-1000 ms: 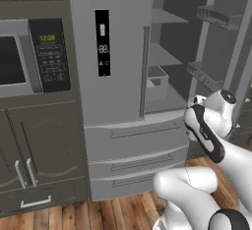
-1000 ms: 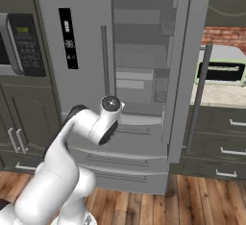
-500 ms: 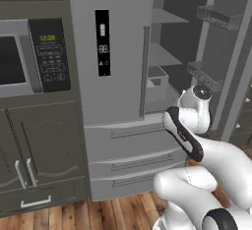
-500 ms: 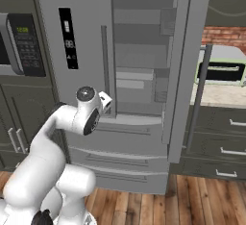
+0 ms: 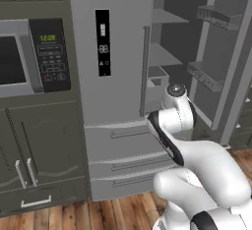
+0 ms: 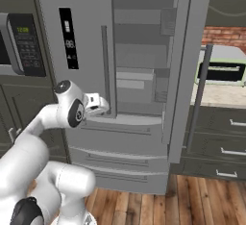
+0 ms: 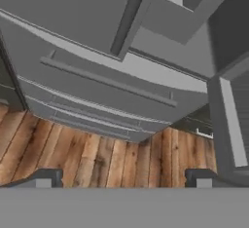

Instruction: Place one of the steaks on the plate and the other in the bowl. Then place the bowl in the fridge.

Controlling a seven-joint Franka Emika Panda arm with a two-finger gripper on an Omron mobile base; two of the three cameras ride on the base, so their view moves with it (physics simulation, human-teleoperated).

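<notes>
Fridge (image 5: pixel 118 126) top cut off by the frame; microwave (image 5: pixel 29 57) cropped at left; arm hides part of the lower drawers (image 5: pixel 128 162)

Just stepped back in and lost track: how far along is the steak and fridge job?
Done: the fridge has its right door swung open. In hand: nothing; the tool is open and empty, pointing down at the fridge's drawers. Left: no steak, plate or bowl is in sight, so their placement can't be confirmed.

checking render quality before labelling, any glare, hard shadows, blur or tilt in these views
Left base view: flat even light, no glare on the fridge, open compartment shaded dark. Right base view: same soft light, sharp edges. Hand view: rolled, so the fridge drawers slant; fingertips wide apart over crisp wood floor.
</notes>
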